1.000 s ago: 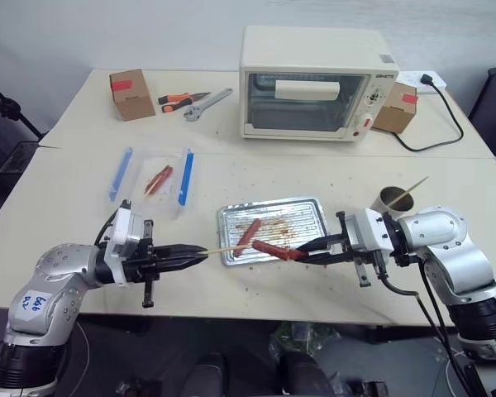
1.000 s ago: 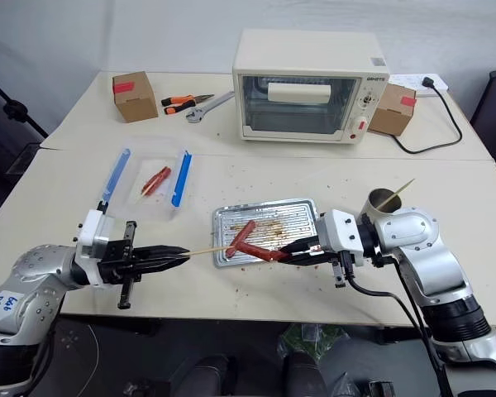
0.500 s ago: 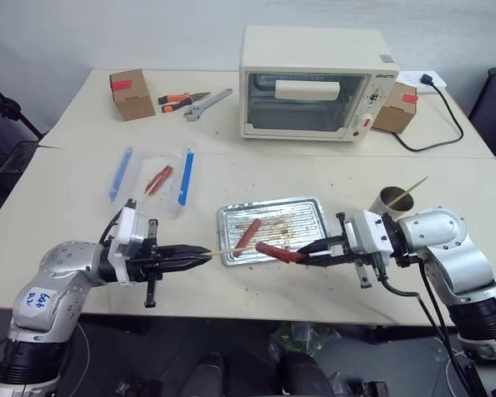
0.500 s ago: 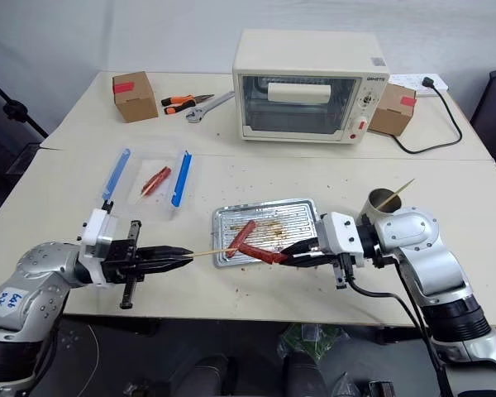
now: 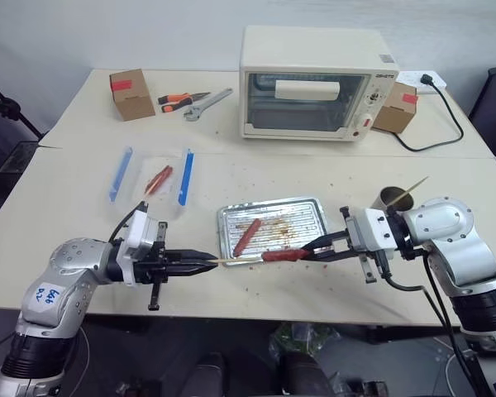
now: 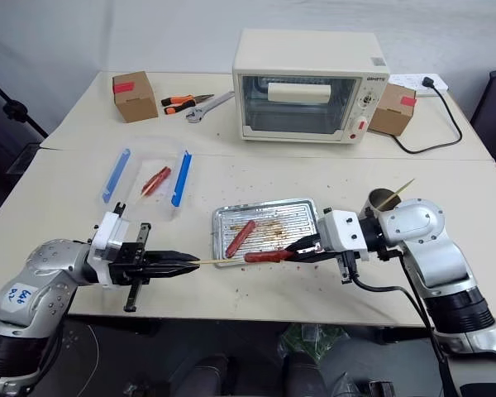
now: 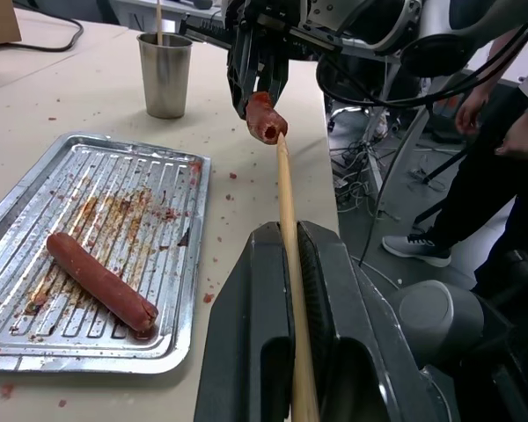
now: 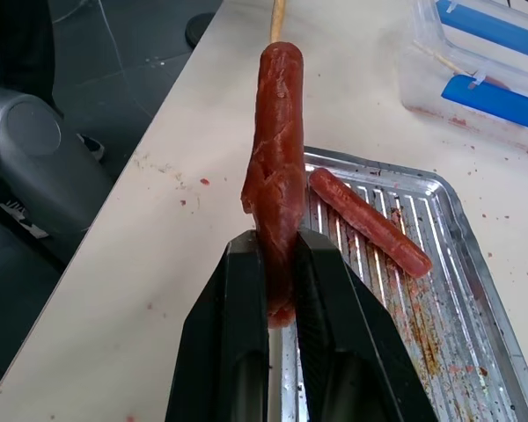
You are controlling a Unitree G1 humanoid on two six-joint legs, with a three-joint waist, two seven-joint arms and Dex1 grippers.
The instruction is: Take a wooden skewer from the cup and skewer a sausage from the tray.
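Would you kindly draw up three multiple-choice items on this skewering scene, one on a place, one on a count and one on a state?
1. Where is the cup?
A. on the table by the right arm
B. on top of the toaster oven
C. inside the clear plastic box

2. How many sausages lie on the tray?
A. none
B. one
C. three

3. What is the right gripper doing?
A. hanging open
B. shut on a wrench
C. shut on the sausage

Answers:
1 A, the cup stands on the table just behind the right arm.
2 B, a single paler sausage rests on the tray's ridges.
3 C, the right wrist view shows both fingers clamping the sausage, while the left gripper aims the wooden skewer at its end.
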